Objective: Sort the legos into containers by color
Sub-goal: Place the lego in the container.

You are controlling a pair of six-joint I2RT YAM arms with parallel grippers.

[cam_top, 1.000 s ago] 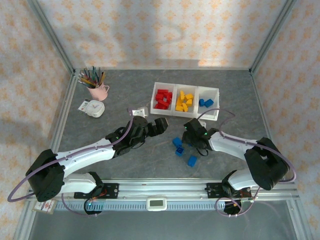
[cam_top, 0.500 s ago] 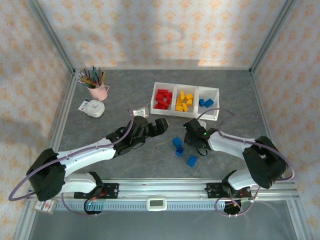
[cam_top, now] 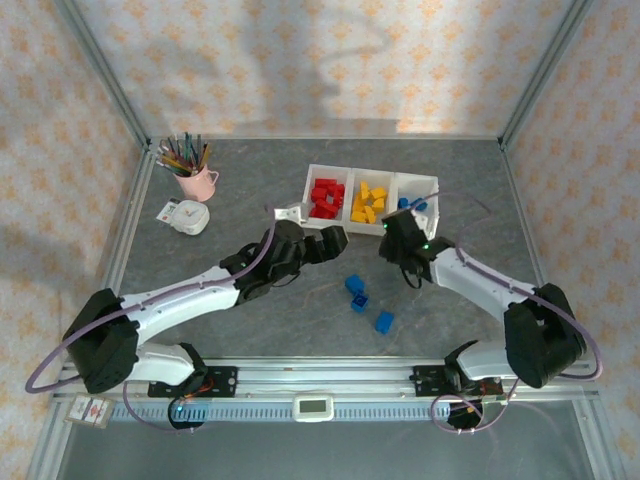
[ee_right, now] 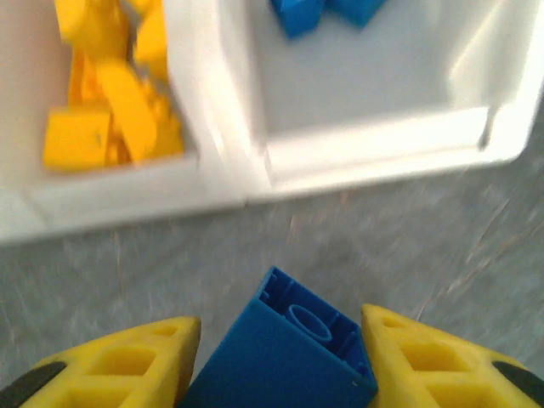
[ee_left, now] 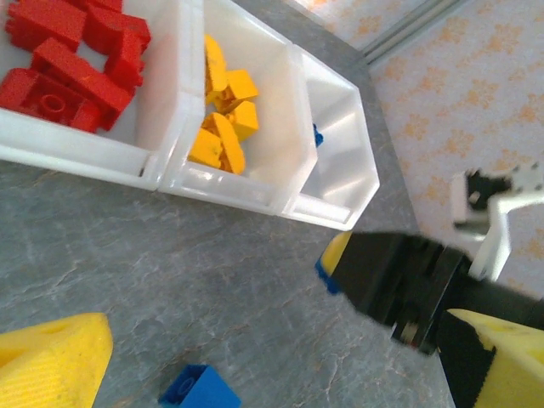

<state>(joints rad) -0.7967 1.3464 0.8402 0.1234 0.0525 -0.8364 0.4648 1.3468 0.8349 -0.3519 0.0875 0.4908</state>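
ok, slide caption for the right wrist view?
Right claw grips a blue brick just short of the blue-brick bin, yellow-brick bin alongside.

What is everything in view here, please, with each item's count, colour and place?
Tray: one, white, three joined bins, far centre of the table.
Red bricks: several, left bin.
Yellow bricks: several, middle bin.
Binned blue bricks: at least two, right bin.
Loose blue bricks: three, on the grey table before the tray.
Held blue brick: one, gripped before the right bin.
Mug: one, pink, holding pencils, far left.
Round gadget: one, white, beside the mug.
Left hand: one, yellow-tipped, open, before the tray.
Right hand: one, yellow-tipped, shut on the held blue brick.
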